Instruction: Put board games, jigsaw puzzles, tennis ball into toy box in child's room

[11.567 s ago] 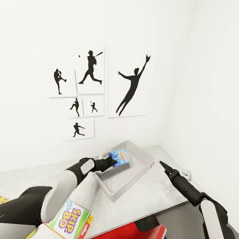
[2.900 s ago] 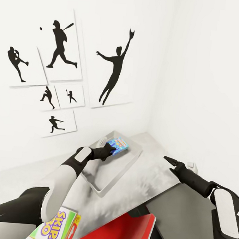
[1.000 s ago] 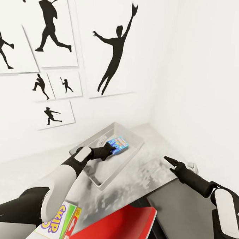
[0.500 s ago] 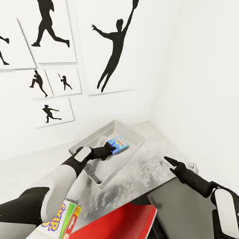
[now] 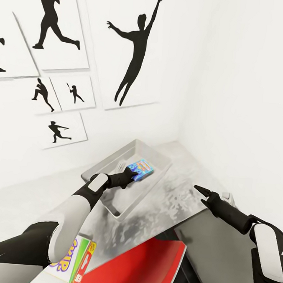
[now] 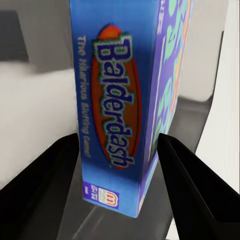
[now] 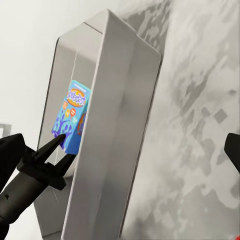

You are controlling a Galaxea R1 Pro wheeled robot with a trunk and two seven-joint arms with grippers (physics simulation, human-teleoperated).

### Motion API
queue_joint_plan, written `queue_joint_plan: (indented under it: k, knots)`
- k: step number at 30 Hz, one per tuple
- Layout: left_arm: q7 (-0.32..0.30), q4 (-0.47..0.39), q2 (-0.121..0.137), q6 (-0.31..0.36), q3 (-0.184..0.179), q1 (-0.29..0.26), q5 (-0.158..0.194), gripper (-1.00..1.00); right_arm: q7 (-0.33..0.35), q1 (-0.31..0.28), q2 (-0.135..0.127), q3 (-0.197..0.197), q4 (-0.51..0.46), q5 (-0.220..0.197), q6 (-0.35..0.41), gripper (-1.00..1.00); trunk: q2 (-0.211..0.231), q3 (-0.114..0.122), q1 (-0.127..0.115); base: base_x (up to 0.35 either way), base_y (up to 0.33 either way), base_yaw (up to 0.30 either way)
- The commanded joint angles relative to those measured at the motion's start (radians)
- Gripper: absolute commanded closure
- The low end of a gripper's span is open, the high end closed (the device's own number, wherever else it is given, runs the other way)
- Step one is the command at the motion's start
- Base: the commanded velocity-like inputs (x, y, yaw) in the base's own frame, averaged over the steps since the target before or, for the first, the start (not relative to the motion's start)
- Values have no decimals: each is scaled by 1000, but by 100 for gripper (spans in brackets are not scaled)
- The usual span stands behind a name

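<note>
The blue Balderdash board game (image 5: 142, 168) stands on edge inside the pale grey toy box (image 5: 116, 213), near its far wall. My left gripper (image 5: 133, 175) is shut on the game's lower end. In the left wrist view the game (image 6: 125, 100) sits between both black fingers (image 6: 50, 170), just above the bin floor. The right wrist view shows the toy box (image 7: 125, 100) from the side with the game (image 7: 74, 117) in it. My right gripper (image 5: 199, 192) hovers open over the table (image 5: 178, 194), right of the box and holding nothing. The Skip-Bo board game (image 5: 69, 260) lies at the near left.
A red chair seat (image 5: 146, 263) sits close below the table's front edge. The lower dark grey shelf section (image 5: 218, 251) adjoins the table at right, under my right arm. Baseball silhouette prints (image 5: 136, 53) hang on the white wall behind the box, and the room's corner is just right of it.
The whole view has crept closer to the wall, so the prints have slid up and left. My left gripper still holds the blue game in the box. The right arm keeps its pose.
</note>
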Motion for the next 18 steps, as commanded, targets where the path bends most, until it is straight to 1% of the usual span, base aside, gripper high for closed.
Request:
queue_joint_plan:
  k: [1,7,18]
  knots:
    - [-10,0,-1,6,8,-1,-4,100,6,-1,0,-1,0,5,5,-100,-2,-3,0,0,0,0]
    - [-49,0,-1,7,8,-1,-4,100,6,-1,0,-1,0,5,5,-100,-2,-13,0,0,0,0]
    - [-58,0,-1,5,8,-1,-6,100,7,0,0,-1,0,5,6,-100,-2,-17,0,0,0,0]
